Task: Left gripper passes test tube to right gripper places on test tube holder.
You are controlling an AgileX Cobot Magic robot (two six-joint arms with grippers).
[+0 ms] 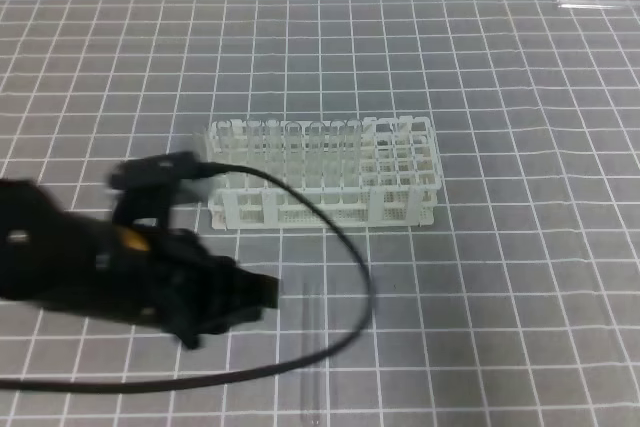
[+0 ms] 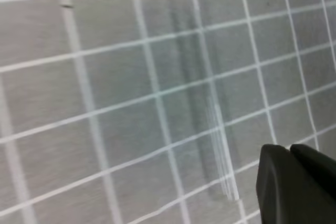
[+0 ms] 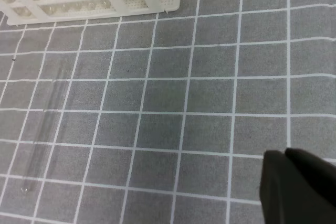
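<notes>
White test tube holder (image 1: pixel 322 175), clear test tube (image 3: pixel 44 127) — grey, white-gridded mat (image 1: pixel 520 277).

Motion-blurred test tube (image 2: pixel 218 145); right end effector (image 3: pixel 286 162) edge-cropped.

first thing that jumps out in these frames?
The black left gripper and its looping cable dominate the lower left of the high view, fingers shut and pointing right at a clear test tube lying flat on the grid mat near the front edge. Behind them, mid-table, stands the white rack, several tubes upright in its left part. The right gripper shows only in its own wrist view, shut and empty.
</notes>
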